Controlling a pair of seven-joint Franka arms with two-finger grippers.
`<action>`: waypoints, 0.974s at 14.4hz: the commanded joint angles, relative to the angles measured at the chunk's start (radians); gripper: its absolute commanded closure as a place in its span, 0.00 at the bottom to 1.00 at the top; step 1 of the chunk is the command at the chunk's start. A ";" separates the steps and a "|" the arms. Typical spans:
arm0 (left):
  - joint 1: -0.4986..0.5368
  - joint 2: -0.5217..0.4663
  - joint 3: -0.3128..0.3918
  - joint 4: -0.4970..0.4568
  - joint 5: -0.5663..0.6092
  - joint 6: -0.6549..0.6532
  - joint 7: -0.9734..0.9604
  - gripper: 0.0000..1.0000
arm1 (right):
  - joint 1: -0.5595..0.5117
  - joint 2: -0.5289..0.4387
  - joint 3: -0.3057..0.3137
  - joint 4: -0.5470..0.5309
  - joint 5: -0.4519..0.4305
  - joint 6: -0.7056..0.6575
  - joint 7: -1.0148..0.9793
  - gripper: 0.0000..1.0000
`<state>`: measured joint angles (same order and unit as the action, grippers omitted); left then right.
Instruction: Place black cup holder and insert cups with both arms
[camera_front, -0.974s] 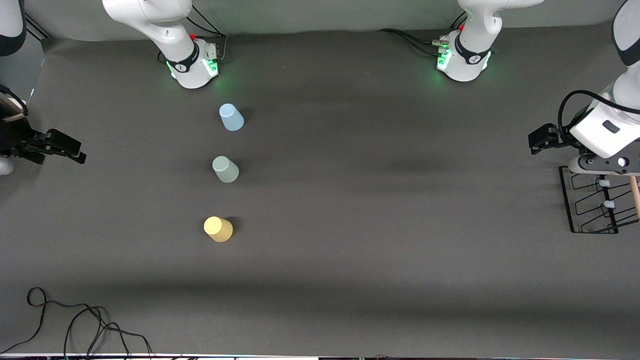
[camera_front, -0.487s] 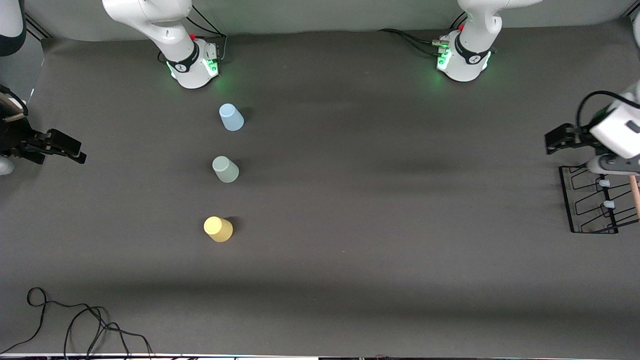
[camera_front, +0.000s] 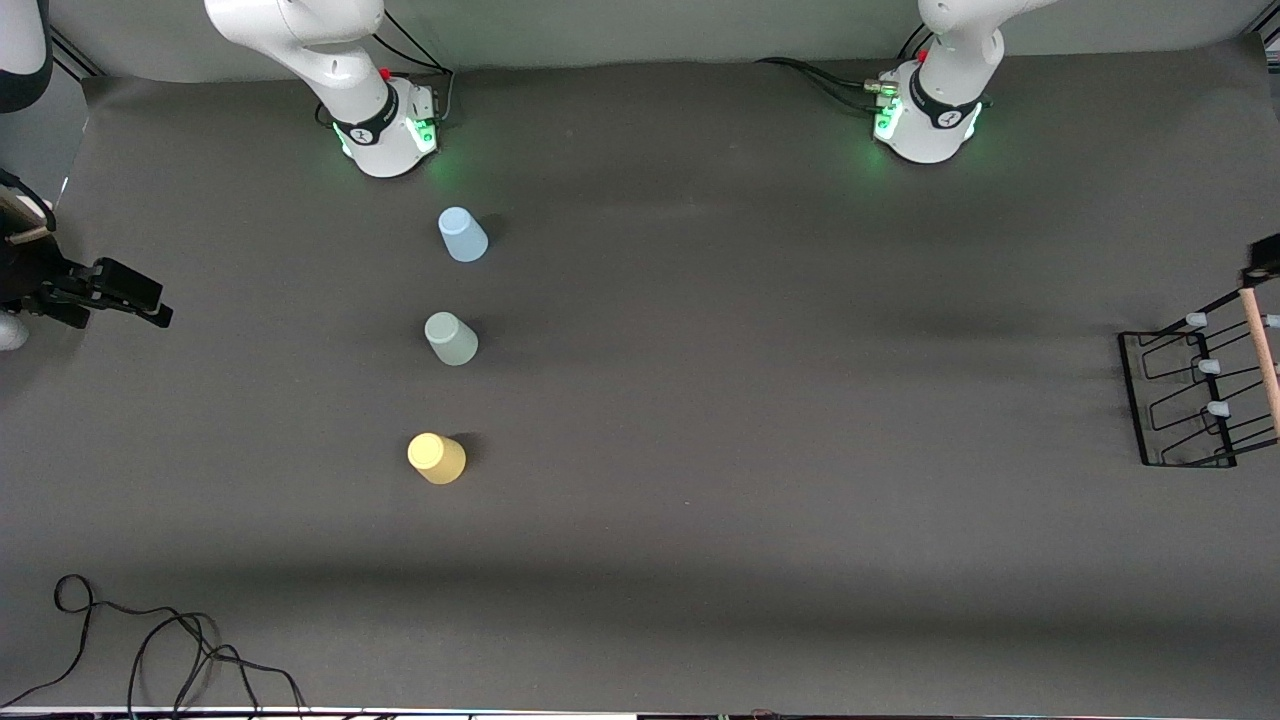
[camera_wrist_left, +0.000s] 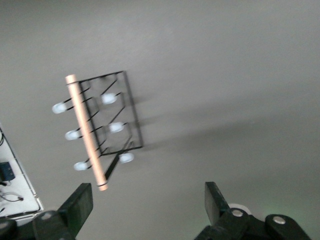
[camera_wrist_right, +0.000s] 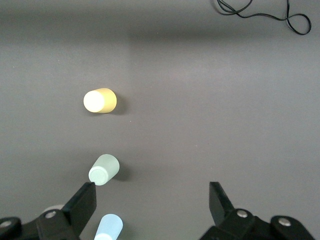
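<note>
1. Right gripper (camera_front: 150, 305) parked at the right arm's end of the table, high over the cloth, fingers (camera_wrist_right: 82, 202) spread wide, nothing between them. Waiting.
2. Loose black cable (camera_front: 150, 640) lying on the table (camera_front: 760, 560) nearer the front camera than that gripper.
3. Three cups standing mouth-down in a row, well apart from the right gripper toward mid-table: blue cup (camera_front: 462, 235) closest to the right arm's base, green cup (camera_front: 451, 338) next, yellow cup (camera_front: 436, 458) nearest the front camera. All three untouched, none on a prong.
4. Wire rack (camera_front: 1185, 400) standing at the left arm's end of the table, wooden handle (camera_front: 1260, 345) along its top, pale-tipped prongs (camera_wrist_left: 116, 127) bare.
5. Left gripper (camera_wrist_left: 147, 205) up in the air just beside the rack, barely inside the front view; wrist view shows fingers (camera_wrist_left: 80, 205) wide apart, empty, rack lying ahead of them and not between them.
6. Progress, as judged: nothing finished. Rack not yet gripped or set in place; all three cups left to load.
</note>
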<state>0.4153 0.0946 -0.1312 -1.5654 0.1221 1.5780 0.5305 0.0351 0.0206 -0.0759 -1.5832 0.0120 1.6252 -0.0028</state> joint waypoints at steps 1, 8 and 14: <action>0.054 0.071 -0.016 0.041 0.086 0.038 0.060 0.00 | 0.011 -0.007 -0.010 0.000 -0.020 -0.008 -0.017 0.00; 0.214 0.307 -0.018 0.036 0.074 0.301 0.195 0.01 | 0.011 -0.008 -0.010 0.000 -0.020 -0.010 -0.022 0.00; 0.218 0.405 -0.018 0.039 0.070 0.402 0.125 0.03 | 0.011 -0.008 -0.010 0.000 -0.020 -0.010 -0.022 0.00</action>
<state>0.6310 0.4601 -0.1417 -1.5520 0.1961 1.9461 0.6834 0.0351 0.0206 -0.0760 -1.5832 0.0120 1.6249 -0.0037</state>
